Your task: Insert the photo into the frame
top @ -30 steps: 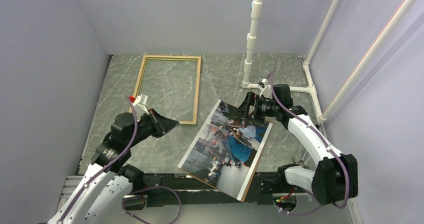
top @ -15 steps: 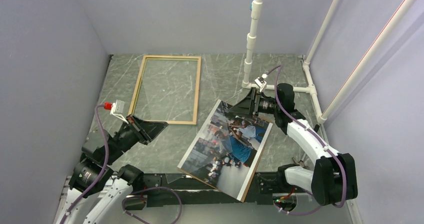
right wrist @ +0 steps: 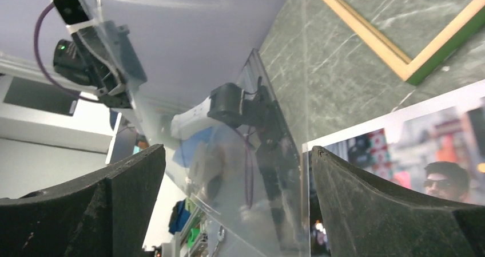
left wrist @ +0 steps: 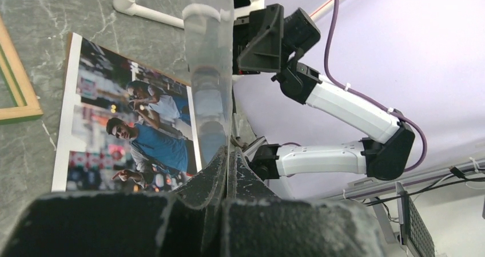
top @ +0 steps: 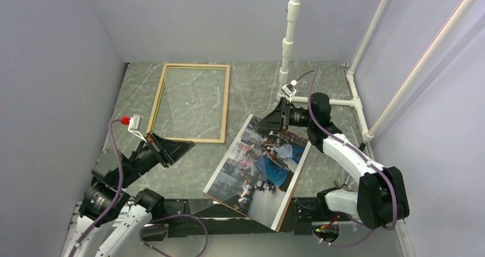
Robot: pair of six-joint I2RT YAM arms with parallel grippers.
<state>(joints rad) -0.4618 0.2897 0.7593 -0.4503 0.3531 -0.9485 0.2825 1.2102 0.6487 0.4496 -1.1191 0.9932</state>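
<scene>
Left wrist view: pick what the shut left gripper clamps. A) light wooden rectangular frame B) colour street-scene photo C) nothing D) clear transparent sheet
D: the left gripper pinches the edge of a clear transparent sheet, while the colour street-scene photo and light wooden rectangular frame lie ungripped.

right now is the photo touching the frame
Apart. The top external view shows a strip of bare marble table between the photo and the frame, at its near right corner.

walls [top: 229,16]: plain lavender | tabletop [top: 257,85]: grey-green marble | pipes [top: 289,45]: white
</scene>
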